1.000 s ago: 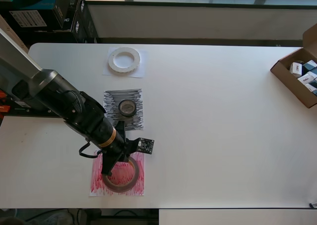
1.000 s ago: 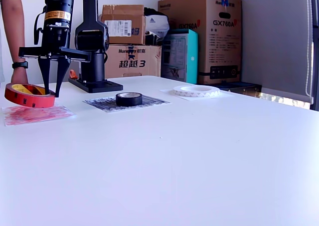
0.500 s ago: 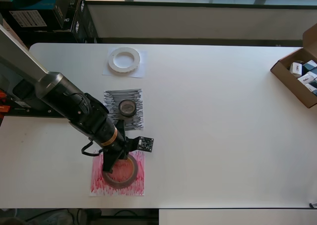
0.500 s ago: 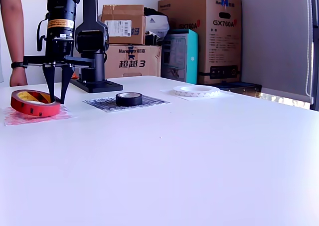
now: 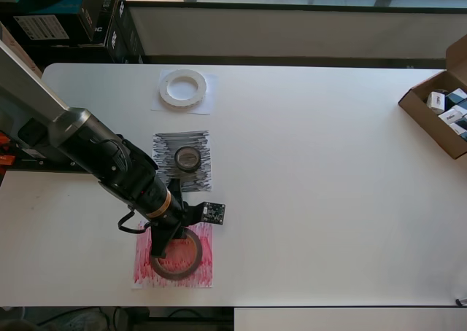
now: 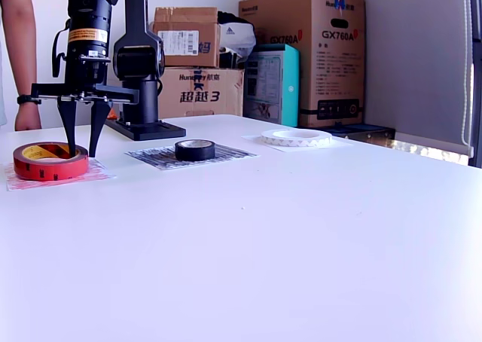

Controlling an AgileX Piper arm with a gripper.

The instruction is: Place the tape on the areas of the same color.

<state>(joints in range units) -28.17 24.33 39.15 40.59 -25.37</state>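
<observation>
From overhead I see my claw point(image 5: 162, 248) over the red roll point(image 5: 177, 254), which lies flat on the red sheet point(image 5: 174, 256). An open cardboard box point(image 5: 435, 114) far right of the claw holds small packs.

In the exterior view, the claw point(image 6: 81, 148) stands parted, one finger inside the red roll point(image 6: 50, 162), one just outside its rim. The black roll point(image 6: 195, 149) and white ring point(image 6: 297, 137) lie flat to its right.
</observation>
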